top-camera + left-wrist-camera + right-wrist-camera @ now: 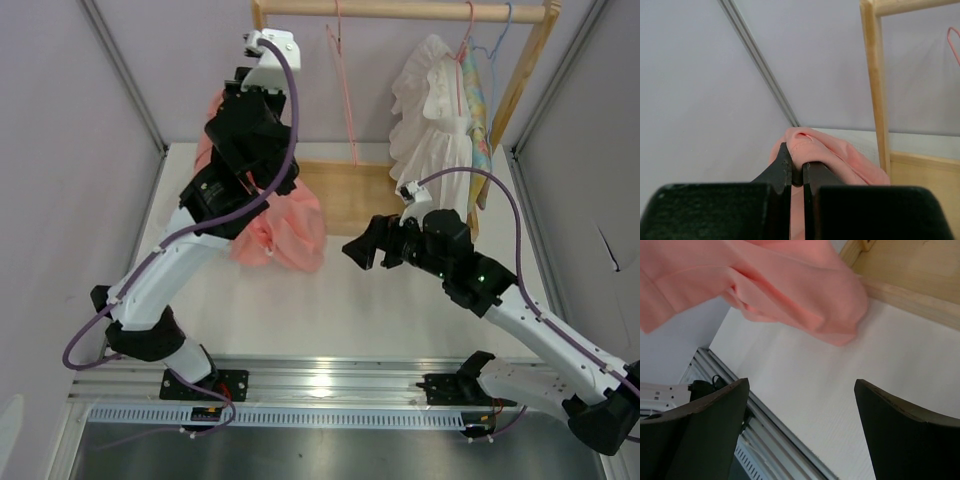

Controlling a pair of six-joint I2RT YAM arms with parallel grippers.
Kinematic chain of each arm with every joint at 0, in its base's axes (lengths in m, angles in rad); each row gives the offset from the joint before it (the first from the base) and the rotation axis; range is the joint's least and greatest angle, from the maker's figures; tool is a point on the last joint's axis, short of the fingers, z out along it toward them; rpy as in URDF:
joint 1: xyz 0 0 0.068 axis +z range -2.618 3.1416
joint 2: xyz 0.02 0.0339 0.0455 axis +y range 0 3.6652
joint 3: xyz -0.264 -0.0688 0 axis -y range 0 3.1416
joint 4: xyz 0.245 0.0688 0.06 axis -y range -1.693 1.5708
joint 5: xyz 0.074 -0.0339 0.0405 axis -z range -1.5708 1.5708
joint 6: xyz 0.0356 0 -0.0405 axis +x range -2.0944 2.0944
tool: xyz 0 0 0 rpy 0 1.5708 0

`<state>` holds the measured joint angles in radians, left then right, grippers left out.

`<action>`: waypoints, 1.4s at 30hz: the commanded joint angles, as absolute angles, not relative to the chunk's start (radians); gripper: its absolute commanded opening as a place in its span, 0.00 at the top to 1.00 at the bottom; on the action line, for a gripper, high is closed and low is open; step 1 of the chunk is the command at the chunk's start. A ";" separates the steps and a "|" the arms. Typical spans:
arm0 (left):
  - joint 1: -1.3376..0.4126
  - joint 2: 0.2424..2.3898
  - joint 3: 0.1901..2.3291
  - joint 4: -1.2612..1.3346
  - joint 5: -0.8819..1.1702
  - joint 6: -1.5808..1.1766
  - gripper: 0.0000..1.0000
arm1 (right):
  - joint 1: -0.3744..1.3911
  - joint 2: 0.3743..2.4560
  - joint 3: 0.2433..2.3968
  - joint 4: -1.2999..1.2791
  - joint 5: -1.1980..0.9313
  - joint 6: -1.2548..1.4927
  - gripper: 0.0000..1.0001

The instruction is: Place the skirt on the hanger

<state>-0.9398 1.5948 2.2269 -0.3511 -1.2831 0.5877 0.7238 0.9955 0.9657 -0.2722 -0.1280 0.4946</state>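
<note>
Our left fingers (pixel 781 172) are pinched tight on a fold of the salmon-pink pleated cloth skirt (pixel 840 160), which is lifted, its lower folds draping towards the white worktop (pixel 380 300); our right fingers (pixel 705 430) are spread wide with nothing between them, low and just right of the hanging cloth; the thin pink wire hanger (pixel 346 100) hangs long axis downward from the wooden rail (pixel 400 10), to the right of the left fingers, which we judge the nearer pair.
</note>
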 commanded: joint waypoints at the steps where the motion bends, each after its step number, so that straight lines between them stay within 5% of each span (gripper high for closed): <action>1: -1.009 1.549 2.163 -0.072 -1.385 0.785 1.00 | 0.764 0.930 1.005 -0.241 -0.097 0.534 0.07; 17: -1.144 1.525 1.947 -0.245 -1.462 0.525 1.00 | 1.049 0.946 0.939 -0.152 0.167 0.649 0.07; 27: -1.154 1.627 2.152 -0.731 -1.358 0.151 1.00 | 1.180 1.081 0.965 -0.084 0.324 0.670 0.08; 42: -1.154 1.629 2.154 -0.793 -1.293 0.101 1.00 | 1.243 1.152 0.973 -0.118 0.630 0.756 0.17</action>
